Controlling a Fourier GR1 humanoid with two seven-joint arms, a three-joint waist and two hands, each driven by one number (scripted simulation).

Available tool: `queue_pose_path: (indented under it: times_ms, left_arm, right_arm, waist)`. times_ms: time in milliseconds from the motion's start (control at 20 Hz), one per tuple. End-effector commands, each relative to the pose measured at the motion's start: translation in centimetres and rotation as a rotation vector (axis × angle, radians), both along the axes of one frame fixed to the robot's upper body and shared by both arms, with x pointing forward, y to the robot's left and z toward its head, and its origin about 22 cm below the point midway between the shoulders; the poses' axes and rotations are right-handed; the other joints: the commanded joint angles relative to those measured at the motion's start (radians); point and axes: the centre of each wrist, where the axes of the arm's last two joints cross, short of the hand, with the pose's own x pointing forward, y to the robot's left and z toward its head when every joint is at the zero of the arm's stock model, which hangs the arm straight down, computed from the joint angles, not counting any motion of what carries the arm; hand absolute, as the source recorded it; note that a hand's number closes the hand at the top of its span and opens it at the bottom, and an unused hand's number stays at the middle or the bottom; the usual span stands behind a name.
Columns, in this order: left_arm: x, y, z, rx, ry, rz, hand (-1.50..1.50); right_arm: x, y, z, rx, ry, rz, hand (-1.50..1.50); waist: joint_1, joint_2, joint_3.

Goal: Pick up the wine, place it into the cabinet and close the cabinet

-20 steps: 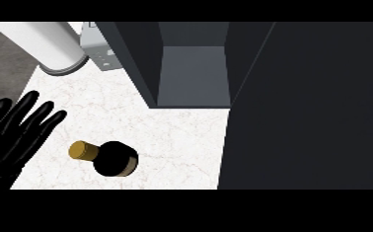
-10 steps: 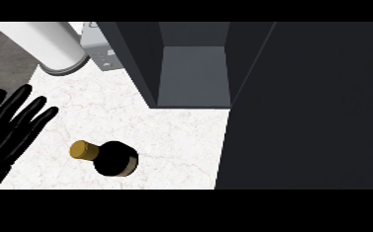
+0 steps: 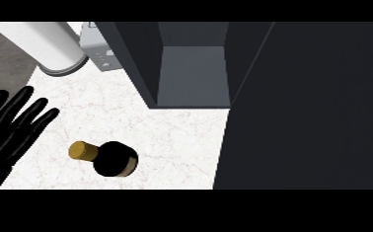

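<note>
— Much the same as a second ago: your left hand [image 3: 20,127] is still at the view's left edge, and the wine bottle and cabinet sit where they did. What do you read from its fingers?

— Straight and spread, pointing up and to the right, holding nothing. Your right hand does not show at all.

— And the wine bottle [image 3: 108,157]?

— You see it nearly from above, on the white marbled surface [image 3: 153,132], just right of the fingers and a little below their tips, not touching them. Its gold cap points to the left and the dark body widens to the right.

— Where is the cabinet [image 3: 191,73] from there?

— Up and to the right of the bottle, well apart from it. It stands open, and you can look down onto its grey inner floor between dark walls. Its door [image 3: 299,107] fills the right side of the view as a large dark panel.

— Anything else near you?

— A white cylinder [image 3: 50,46] stands at the upper left, with a small grey box-like object [image 3: 98,53] between it and the cabinet's left wall.
</note>
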Motion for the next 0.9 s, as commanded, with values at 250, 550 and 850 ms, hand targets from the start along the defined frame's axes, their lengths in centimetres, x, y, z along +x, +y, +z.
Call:
queue_pose_path:
  times_ms: [250, 550, 850]
  left_arm:
    - [0.0, 0.7, -1.6, 0.029, -0.052, -0.028, -1.5]
    - [0.8, 1.5, -2.8, 0.027, -0.027, 0.005, -1.5]
    - [-0.1, 0.3, -7.5, 0.049, -0.004, 0.017, -1.5]
  right_arm:
    - [-3.1, -1.3, 3.3, -0.031, -0.09, -0.052, -1.5]
    - [-3.6, -0.6, 3.1, -0.023, -0.079, -0.047, -1.5]
    - [-2.9, -0.1, 3.3, -0.02, -0.091, -0.05, -1.5]
  waist:
    - [-0.002, 0.003, -0.001]
    - [-0.01, 0.002, 0.0]
    - [-0.004, 0.001, -0.001]
